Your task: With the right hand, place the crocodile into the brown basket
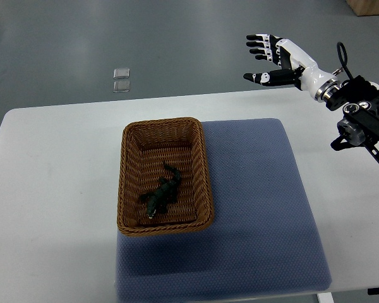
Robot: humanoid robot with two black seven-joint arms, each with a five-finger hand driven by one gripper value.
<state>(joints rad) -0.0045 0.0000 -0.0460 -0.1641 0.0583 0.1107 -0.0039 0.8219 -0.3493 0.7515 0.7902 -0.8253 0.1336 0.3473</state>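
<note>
The crocodile (160, 198) is lying inside the brown basket (122, 189), on the woven bottom, in the near half & slightly left of centre. Its long axis is running diagonally, roughly along the basket's longer side: the head is pointing toward the near-left corner, w/ the snout close to the near wall, and the tail is trailing off toward the far right, ending approx. mid-basket. It looks belly-down w/ legs splayed, though the fine detail is too small to tell. The right hand (275, 60) is hovering well apart from it, up at the far right, past the table's (50, 189) far edge and over the grey floor. Its fingers (259, 44) are sticking out leftward, spread apart & holding nothing, w/ the thumb (259, 77) stretching out separately below them. So the croc is sitting far to the near-left of the fingertips, w/ no contact. The basket is resting partly on a blue mat (259, 208) & partly on bare tabletop. Two small clear squares (121, 80) are lying on the floor beyond the table.
</note>
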